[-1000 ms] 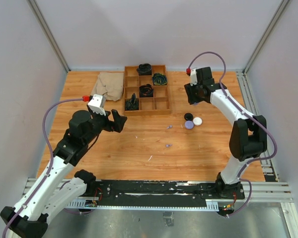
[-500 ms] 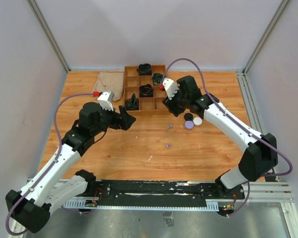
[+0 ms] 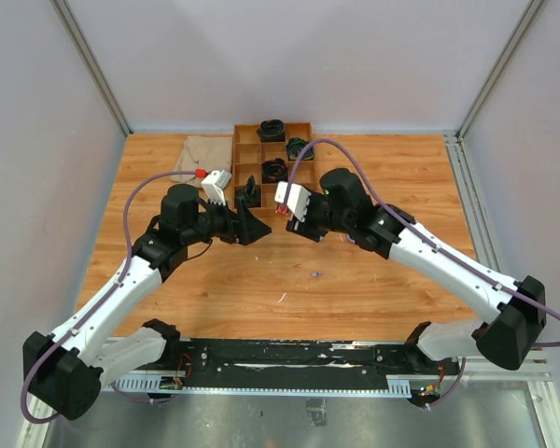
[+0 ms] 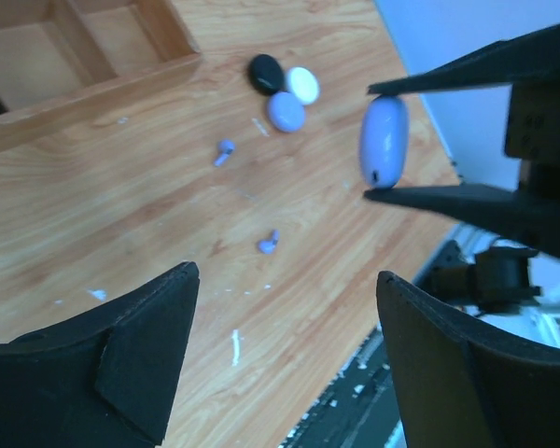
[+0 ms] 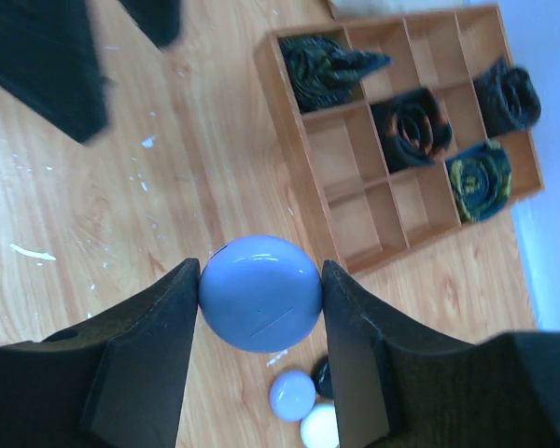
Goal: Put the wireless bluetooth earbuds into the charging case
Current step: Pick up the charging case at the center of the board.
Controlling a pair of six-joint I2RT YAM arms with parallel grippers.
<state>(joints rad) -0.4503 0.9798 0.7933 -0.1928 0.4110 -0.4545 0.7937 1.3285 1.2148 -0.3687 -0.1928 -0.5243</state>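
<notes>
I look into a booth with pale grey walls on three sides. The wooden table fills its floor, and a black rail along the near edge carries both arm bases.

At the middle of the far edge sits a wooden tray split into small square compartments. I count four dark rolls of fabric in it, one to a compartment, and the other compartments I can see hold nothing. A crumpled beige cloth lies just beside the tray's left side.

Both arms reach in over the middle of the table, just in front of the tray's near edge. My left gripper has its fingers spread wide and holds nothing. It faces the right gripper, whose fingers are clamped on the lilac case and hold it in the air, clear of the wood. The case is closed, and the left wrist camera sees it edge-on.

Off the tray's near right corner, a black puck, a white puck and a lilac puck sit clustered close together. Two lilac earbuds lie loose on bare wood between the tray and the near edge. They are apart from each other, with the second closer to the rail.
</notes>
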